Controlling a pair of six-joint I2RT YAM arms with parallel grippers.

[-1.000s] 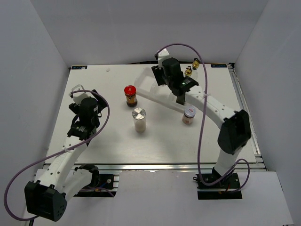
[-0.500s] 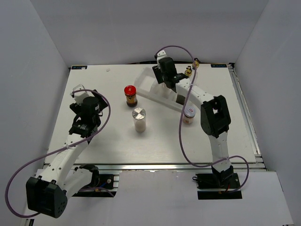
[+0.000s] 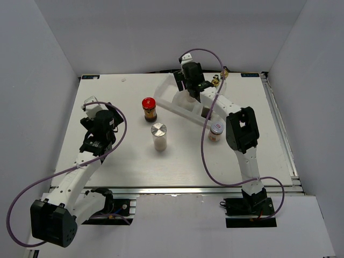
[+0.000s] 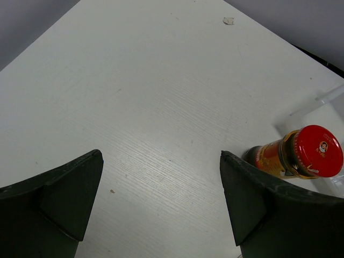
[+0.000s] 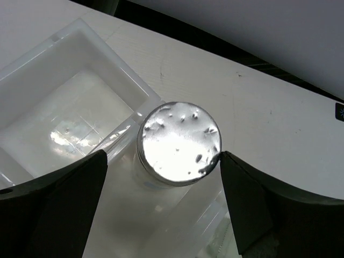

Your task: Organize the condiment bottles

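**Now: shaker set in tray, right jaws let go**

Top view: the right arm (image 3: 236,115) has been lowered since a second ago, and its wrist is still at the far end of the tray (image 3: 173,104). The red jar (image 3: 149,109), the table shaker (image 3: 159,136) and the lilac jar (image 3: 216,131) are left standing on the table (image 3: 129,161), outside the tray. Two gold-spout bottles (image 3: 216,80) are seen near the tray's far side; whether they are in or out cannot be told.

Left wrist: the left gripper (image 4: 161,161) is held spread wide over bare table, with nothing gripped. The red jar stands upright beside its right finger, apart.

Right wrist: the tray shaker (image 5: 179,142) is seen upright inside the tray by a divider (image 5: 141,110). The right gripper (image 5: 164,156) is parted around it, with a gap at the left finger, so release is judged done. One item is judged placed; at least three remain.
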